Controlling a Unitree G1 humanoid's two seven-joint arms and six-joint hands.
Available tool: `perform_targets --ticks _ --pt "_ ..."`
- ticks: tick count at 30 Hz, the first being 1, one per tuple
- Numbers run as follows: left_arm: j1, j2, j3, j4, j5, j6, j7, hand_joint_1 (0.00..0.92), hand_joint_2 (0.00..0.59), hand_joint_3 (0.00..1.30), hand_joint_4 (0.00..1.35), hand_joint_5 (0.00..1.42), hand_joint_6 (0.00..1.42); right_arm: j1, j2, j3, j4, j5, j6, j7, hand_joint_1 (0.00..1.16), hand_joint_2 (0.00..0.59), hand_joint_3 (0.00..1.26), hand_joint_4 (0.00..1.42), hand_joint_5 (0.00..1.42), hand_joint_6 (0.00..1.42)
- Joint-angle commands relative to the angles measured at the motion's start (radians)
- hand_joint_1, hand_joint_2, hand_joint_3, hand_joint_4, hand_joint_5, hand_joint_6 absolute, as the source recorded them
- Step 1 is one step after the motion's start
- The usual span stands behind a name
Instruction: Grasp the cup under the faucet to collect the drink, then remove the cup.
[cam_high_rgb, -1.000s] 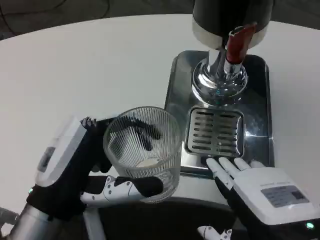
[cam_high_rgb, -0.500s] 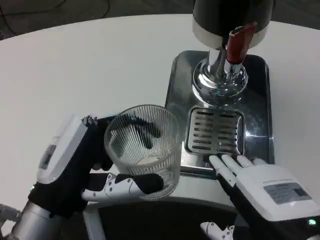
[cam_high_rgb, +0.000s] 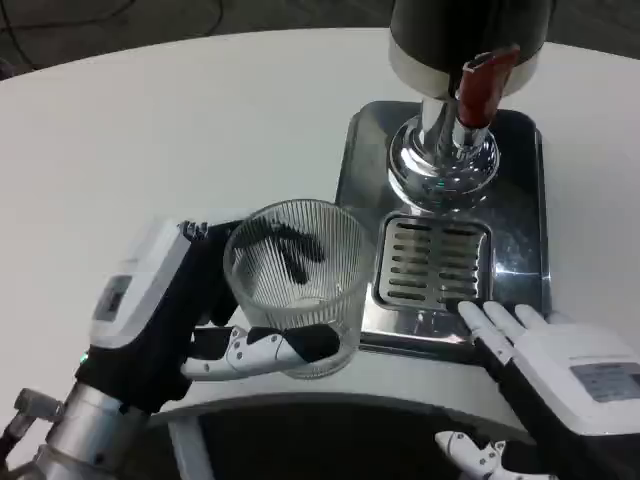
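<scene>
Step in hand is judged to be the carry toward the faucet (cam_high_rgb: 487, 85). The ribbed glass cup (cam_high_rgb: 298, 285) is grasped by the left hand (cam_high_rgb: 190, 320), fingers wrapped round it, just left of the drip grate (cam_high_rgb: 432, 265). The right hand (cam_high_rgb: 560, 365) is held open in the air, fingers spread, holding nothing, at the tray's (cam_high_rgb: 520, 215) front edge. Next, the cup needs shifting right onto the grate, beneath the spout.
</scene>
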Motion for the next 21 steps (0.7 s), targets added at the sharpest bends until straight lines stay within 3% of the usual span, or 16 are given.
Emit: perform_targets --ticks 1,9,15,21 --pt "-0.072 -0.009 -0.024 0.056 0.033 0.006 0.051 0.463 0.101 1.03 1.13 1.36 1.42 0.024 -0.005 -0.032 -0.022 0.025 0.001 -0.006 0.18 0.383 0.00 0.00 0.00 0.00" --pt "-0.225 -0.023 -0.086 0.208 0.112 0.037 0.136 0.463 0.101 1.03 1.13 1.36 1.42 0.057 -0.017 -0.119 -0.041 0.081 -0.006 -0.045 0.18 0.389 0.00 0.00 0.00 0.00" --pt "-0.300 -0.024 -0.133 0.327 0.151 0.043 0.203 0.463 0.101 1.03 1.13 1.36 1.42 0.066 -0.009 -0.159 -0.058 0.116 -0.005 -0.098 0.19 0.396 0.00 0.00 0.00 0.00" --pt "-0.368 -0.033 -0.174 0.434 0.178 0.046 0.263 0.463 0.101 1.03 1.13 1.36 1.42 0.082 -0.013 -0.178 -0.075 0.149 -0.008 -0.104 0.19 0.399 0.00 0.00 0.00 0.00"
